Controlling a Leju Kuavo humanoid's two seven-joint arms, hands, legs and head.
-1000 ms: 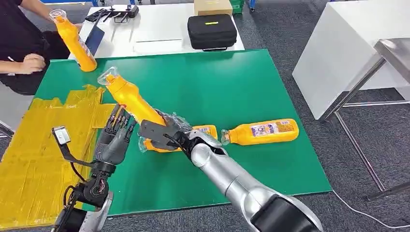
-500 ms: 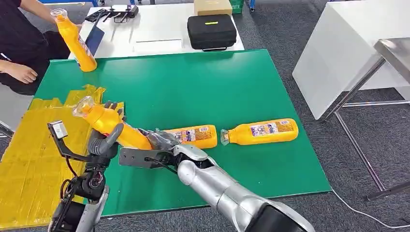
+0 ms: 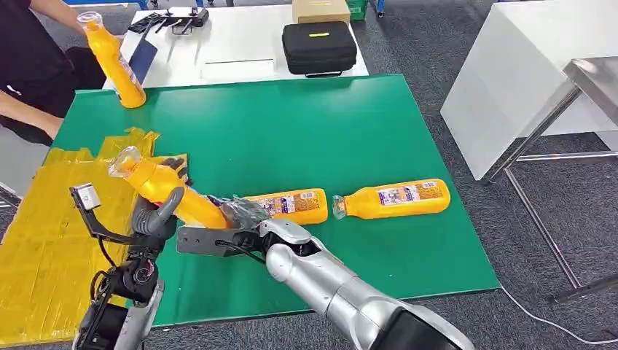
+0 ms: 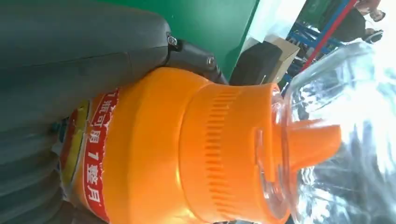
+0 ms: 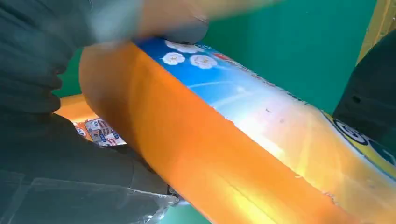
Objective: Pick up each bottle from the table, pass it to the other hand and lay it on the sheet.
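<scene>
I see both my left hand [image 3: 157,211] and right hand [image 3: 240,215] gripping one orange bottle [image 3: 171,191] tilted over the yellow sheet [image 3: 44,233] edge, open green desk [image 3: 328,131] beyond, label red with Chinese characters and a "1"

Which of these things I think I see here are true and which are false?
1. Both robot hands are on the same orange bottle. True: the left hand grips it near the neck and the right hand grips its lower end.
2. Three bottles lie flat on the green mat. False: two lie flat there.
3. A black case sits on the white table. True.
4. The held bottle already rests on the yellow sheet. False: it is held tilted above the sheet's edge.
5. A person holds another orange bottle. False: it stands by itself on the green mat.
</scene>
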